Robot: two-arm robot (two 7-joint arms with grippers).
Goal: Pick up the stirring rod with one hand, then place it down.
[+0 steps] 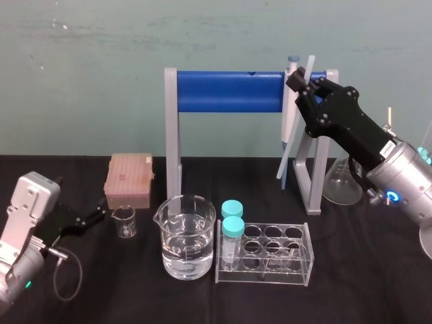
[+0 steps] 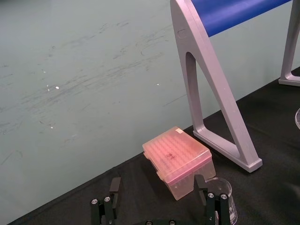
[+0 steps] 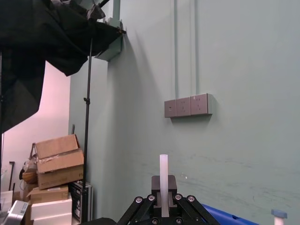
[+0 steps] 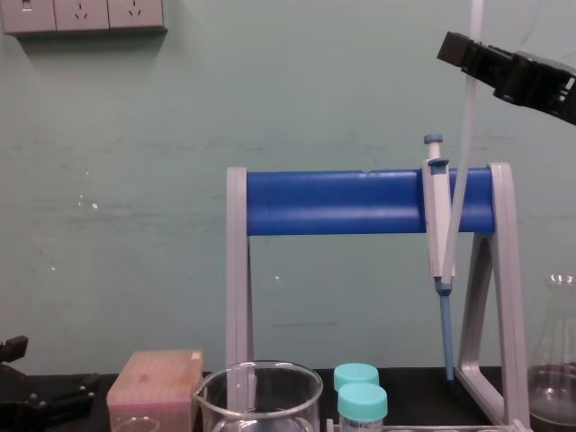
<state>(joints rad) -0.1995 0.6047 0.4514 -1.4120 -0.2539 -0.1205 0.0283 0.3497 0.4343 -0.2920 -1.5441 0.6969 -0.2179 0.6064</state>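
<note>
Head view: black table [image 1: 378,293], green wall [image 1: 88,74], stirring rod [image 1: 310,66] aloft

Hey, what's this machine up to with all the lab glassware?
The robot's right pincer is clamped on the stirring rod, holding it up, slanted, beside the pipette that hangs on the blue-barred rack. It has not set the rod down yet. The left pincer rests open, low at the table's left, near a small beaker and a pink box.
</note>
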